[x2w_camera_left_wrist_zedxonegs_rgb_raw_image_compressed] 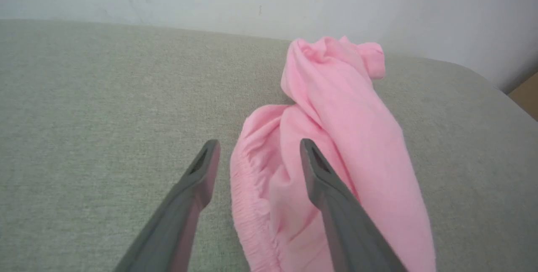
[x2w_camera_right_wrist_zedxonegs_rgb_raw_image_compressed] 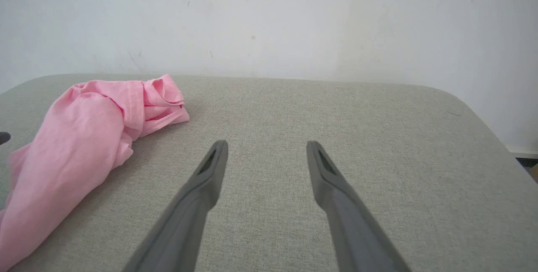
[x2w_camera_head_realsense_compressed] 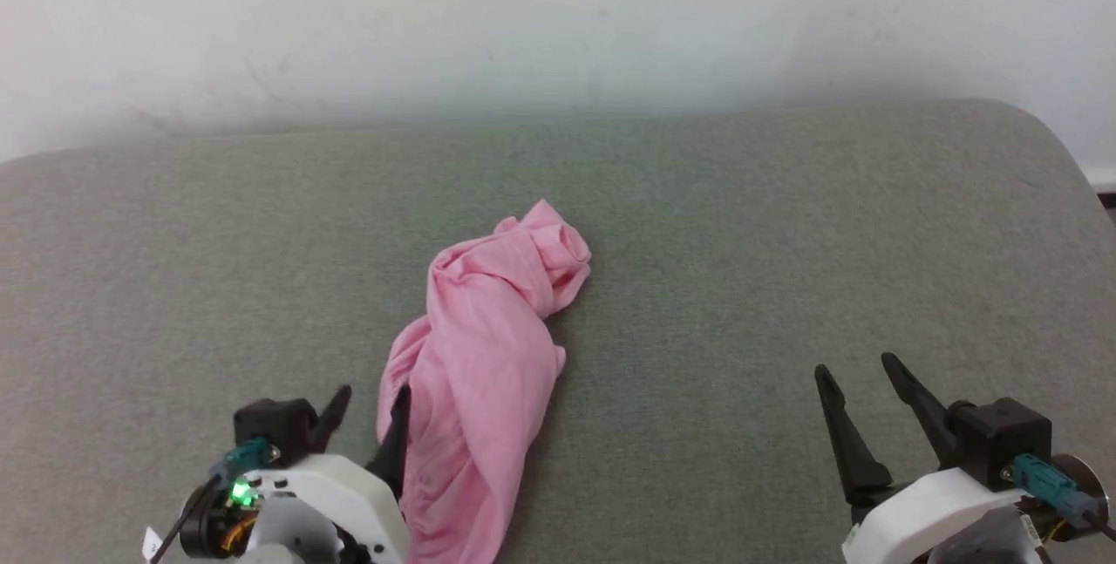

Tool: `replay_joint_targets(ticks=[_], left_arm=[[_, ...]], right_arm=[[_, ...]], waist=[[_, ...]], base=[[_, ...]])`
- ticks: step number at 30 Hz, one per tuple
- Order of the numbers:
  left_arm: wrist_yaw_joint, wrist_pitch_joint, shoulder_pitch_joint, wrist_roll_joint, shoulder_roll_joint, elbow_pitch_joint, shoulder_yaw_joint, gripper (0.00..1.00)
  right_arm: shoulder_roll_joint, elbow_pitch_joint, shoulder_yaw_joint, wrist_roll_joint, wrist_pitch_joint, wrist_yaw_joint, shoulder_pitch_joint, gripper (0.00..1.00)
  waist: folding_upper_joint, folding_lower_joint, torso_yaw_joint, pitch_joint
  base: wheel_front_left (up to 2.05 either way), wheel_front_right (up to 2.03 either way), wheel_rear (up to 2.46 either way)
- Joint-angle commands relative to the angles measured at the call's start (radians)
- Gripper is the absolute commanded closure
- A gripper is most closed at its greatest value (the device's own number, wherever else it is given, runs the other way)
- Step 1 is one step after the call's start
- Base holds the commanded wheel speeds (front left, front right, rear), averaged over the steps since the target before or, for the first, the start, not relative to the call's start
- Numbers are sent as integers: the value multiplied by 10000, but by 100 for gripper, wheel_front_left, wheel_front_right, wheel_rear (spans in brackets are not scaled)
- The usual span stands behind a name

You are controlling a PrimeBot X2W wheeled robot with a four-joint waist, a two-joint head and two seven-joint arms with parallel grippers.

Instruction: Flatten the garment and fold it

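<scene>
Garment [x2w_camera_head_realsense_compressed: 479, 355] in a heap, near end past bottom edge

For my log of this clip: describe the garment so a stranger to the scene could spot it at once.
A grey-green padded surface runs up to a pale wall. Near its middle lies the garment, a crumpled heap reaching down to the left gripper. It is the one pink, soft thing there.
</scene>
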Motion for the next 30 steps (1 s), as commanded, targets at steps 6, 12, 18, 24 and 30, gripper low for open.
replay_joint_targets(ticks=[6, 12, 18, 24, 30], left_arm=[[-268, 1752, 44, -399, 360, 395, -542, 0], [-1036, 2761, -898, -491, 178, 1707, -1094, 0], [-1646, 3090, -1606, -424, -166, 3011, -1522, 100], [-963, 1789, -1674, -724, 214, 3329, -354, 100], [-81, 1113, -677, -1445, 759, 3353, 885, 100]], right_arm=[[24, -128, 321, 197, -52, -7, 52, 0], [24, -155, 240, 213, -114, -7, 21, 0], [24, -73, 227, 242, -170, -7, -67, 0], [24, -51, -52, 310, -188, -7, 45, 0], [24, -60, -120, 316, -153, -7, 109, 0]], waist=[[-1, 1, 320, -275], [-1, 1, 287, -53], [-1, 1, 107, 6], [-1, 1, 58, -69], [-1, 1, -7, -44]], base=[[0, 0, 0], [0, 0, 0], [0, 0, 0], [0, 0, 0], [0, 0, 0]])
